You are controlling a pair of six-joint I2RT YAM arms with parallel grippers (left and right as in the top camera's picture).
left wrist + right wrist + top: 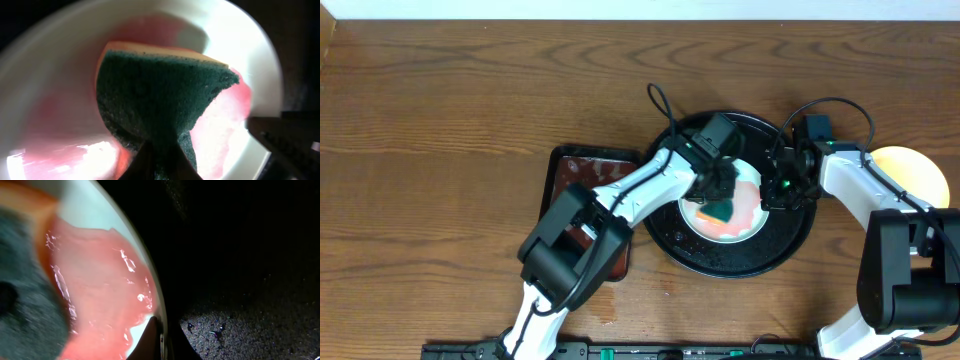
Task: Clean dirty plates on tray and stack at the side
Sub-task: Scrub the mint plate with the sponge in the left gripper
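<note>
On the round black tray (720,262) lies a pale plate (746,216) with a red smear over it. My left gripper (720,195) is shut on a green sponge (722,211) that presses flat on the plate's middle. In the left wrist view the sponge (160,95) has an orange back and covers much of the plate (50,75). My right gripper (770,195) is shut on the plate's right rim; in the right wrist view the rim (161,339) runs between its fingers, with the smear (100,280) to the left. A yellow plate (910,165) lies on the table at the right.
A dark red-brown rectangular tray (575,170) sits left of the black tray, partly under my left arm. My right arm crosses in front of the yellow plate. Bare wood tabletop (440,150) stretches to the left and back.
</note>
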